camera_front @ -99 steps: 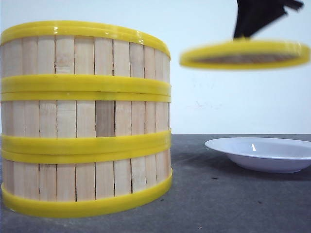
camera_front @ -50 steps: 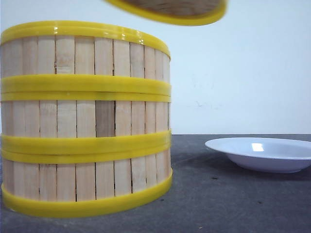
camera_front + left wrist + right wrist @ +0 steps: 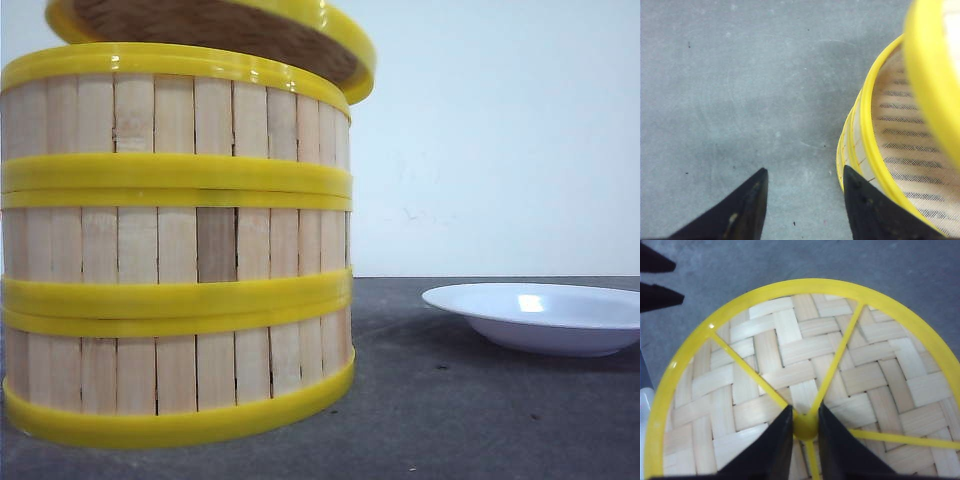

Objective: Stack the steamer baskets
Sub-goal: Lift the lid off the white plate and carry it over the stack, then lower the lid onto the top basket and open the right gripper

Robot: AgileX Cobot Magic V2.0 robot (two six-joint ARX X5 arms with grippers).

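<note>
Since the earlier frames, the woven lid (image 3: pixel 215 30) has travelled from above the white plate (image 3: pixel 540 315) to directly over the steamer baskets (image 3: pixel 175 245), tilted, its near edge raised. All three baskets stand stacked on the table (image 3: pixel 480 420), rims aligned. Right hand (image 3: pixel 805 427) is pinching the lid's knob (image 3: pixel 805 426). Left hand (image 3: pixel 805 200) is spread, empty, just beside the stack. Judgement: level the lid, centre it over the top rim, lower slowly, and release only once it is seated.
</note>
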